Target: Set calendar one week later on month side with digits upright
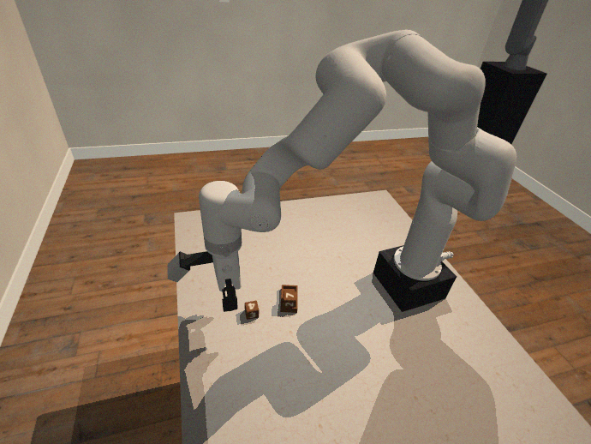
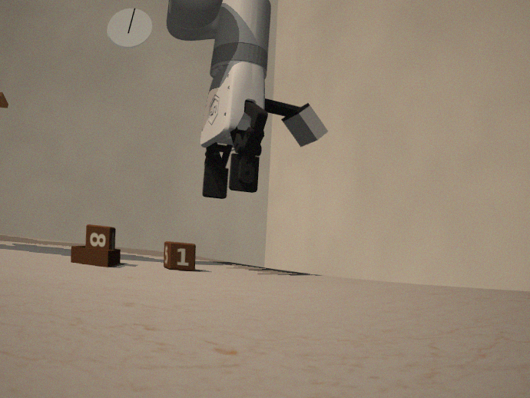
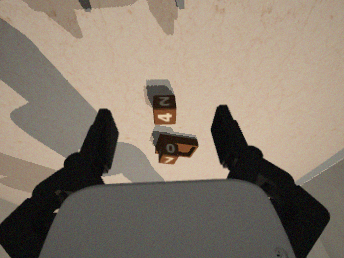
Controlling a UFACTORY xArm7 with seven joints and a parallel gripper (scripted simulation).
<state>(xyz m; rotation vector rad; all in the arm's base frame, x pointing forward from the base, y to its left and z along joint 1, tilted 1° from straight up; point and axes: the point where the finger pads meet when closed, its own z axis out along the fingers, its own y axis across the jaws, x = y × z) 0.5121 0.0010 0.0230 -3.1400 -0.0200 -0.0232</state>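
Two brown wooden cubes with white digits. Loose cube (image 2: 180,255) sits on the bench (image 2: 299,343), apart from the tray; exterior view reads "1" on its near face, wrist view reads "4" and "2" on other faces (image 3: 164,109), top view shows "4" upward (image 1: 251,309). Second cube (image 2: 100,237) stands in the tray (image 2: 94,256), a low brown wooden holder flat on the bench; exterior view shows "8" lying sideways, top view shows "7" and "2" (image 1: 289,295), wrist view shows "0" and "7" (image 3: 172,148). Month name not readable in any view.

End effector (image 2: 230,180) hangs above the bench, fingers fully spread, holding nothing, touching nothing. Black blocky fingers, white smooth wrist housing with a small logo, too small to read. Wrist view frames both cubes between the fingers, well below them. A grey box (image 2: 304,124) sticks out sideways on a black bracket.

Bench top is pale beige, faintly mottled like stone. Arm base (image 1: 389,293) is a black block at the bench's right edge in the top view. Round wall clock (image 2: 129,27) behind.
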